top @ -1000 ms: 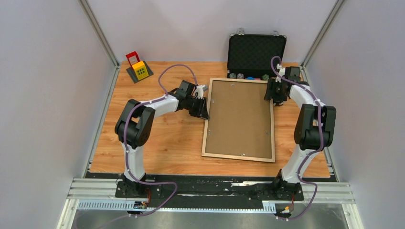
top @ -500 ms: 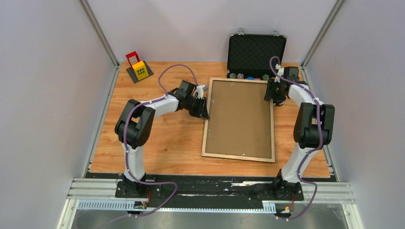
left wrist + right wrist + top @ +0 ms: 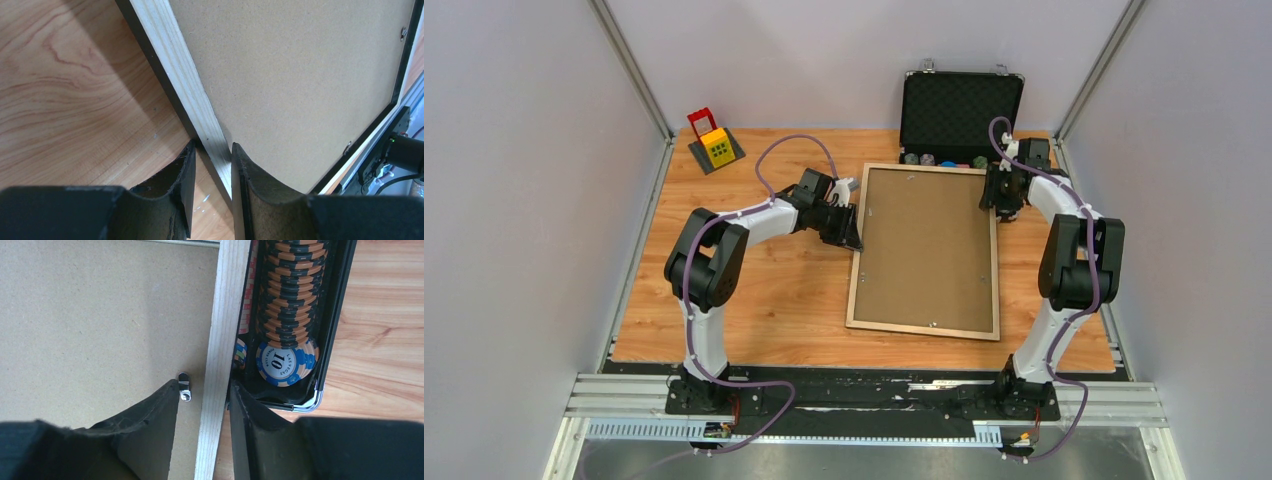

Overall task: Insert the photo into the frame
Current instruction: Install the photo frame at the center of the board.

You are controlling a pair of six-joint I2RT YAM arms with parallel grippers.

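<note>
The frame (image 3: 856, 270) lies with its far end on the chip case, pale wood face up, with a plain brown backing board (image 3: 927, 245) filling it. The photo is hidden. My left gripper (image 3: 852, 232) is at the frame's left rail; in the left wrist view its fingers (image 3: 212, 150) pinch the pale rail (image 3: 175, 65), one on the black outer edge and one on the inner edge. My right gripper (image 3: 996, 205) straddles the right rail (image 3: 225, 315) near the far corner. Its jaws (image 3: 204, 390) are open: the outer finger is against the rail, the inner finger stands apart over the board.
An open black chip case (image 3: 962, 110) lies partly under the frame's far end, and its stacked chips (image 3: 287, 360) are right next to the right rail. A small metal clip (image 3: 184, 387) sits on the backing board. A red and yellow toy (image 3: 715, 143) is at the far left.
My right arm has shifted very slightly toward the far side. The frame and my left arm have not moved.
</note>
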